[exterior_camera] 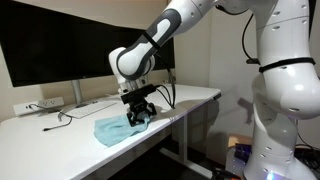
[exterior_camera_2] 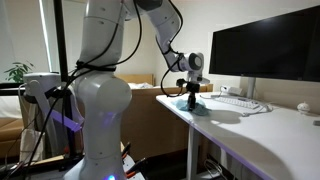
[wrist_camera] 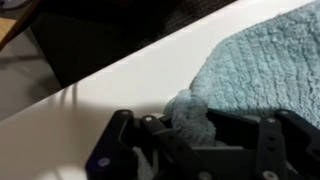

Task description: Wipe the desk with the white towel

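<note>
As I look through the wrist view, the gripper (wrist_camera: 190,140) has its jaws clamped on a bunched fold of the towel (wrist_camera: 262,60), which reads pale teal to me. The rest of the cloth lies spread and wrinkled on the desk (wrist_camera: 120,95), close to its front edge. In an exterior view the arm (exterior_camera: 150,50) reaches down over the desk, with the gripper set on the towel's far side. A dark monitor (exterior_camera: 70,45) stands behind it. A white power strip (exterior_camera: 45,104) lies well apart from the towel, with a cable trailing across the tabletop.
</note>
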Motion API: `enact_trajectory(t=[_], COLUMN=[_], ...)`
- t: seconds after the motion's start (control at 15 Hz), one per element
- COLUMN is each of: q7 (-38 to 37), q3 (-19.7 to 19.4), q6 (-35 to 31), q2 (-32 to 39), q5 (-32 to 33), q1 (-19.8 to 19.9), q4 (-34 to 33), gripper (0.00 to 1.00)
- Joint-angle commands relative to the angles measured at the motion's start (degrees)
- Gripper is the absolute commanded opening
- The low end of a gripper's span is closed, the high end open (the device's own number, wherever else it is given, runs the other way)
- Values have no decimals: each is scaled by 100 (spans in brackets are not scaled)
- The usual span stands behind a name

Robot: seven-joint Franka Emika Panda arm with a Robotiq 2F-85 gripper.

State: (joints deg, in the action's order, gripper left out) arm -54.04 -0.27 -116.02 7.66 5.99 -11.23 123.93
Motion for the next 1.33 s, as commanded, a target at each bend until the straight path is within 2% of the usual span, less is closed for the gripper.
enact_trajectory(t=[0.0, 0.53, 1.27], q7=[-104, 352, 907], q3=[-273, -996, -1805], q6=[-194, -49, 27], q2=[-277, -392, -320], q5=[225, 559, 598], q1=[584, 1638, 2562], q4=[513, 429, 188], gripper=[7, 7, 7])
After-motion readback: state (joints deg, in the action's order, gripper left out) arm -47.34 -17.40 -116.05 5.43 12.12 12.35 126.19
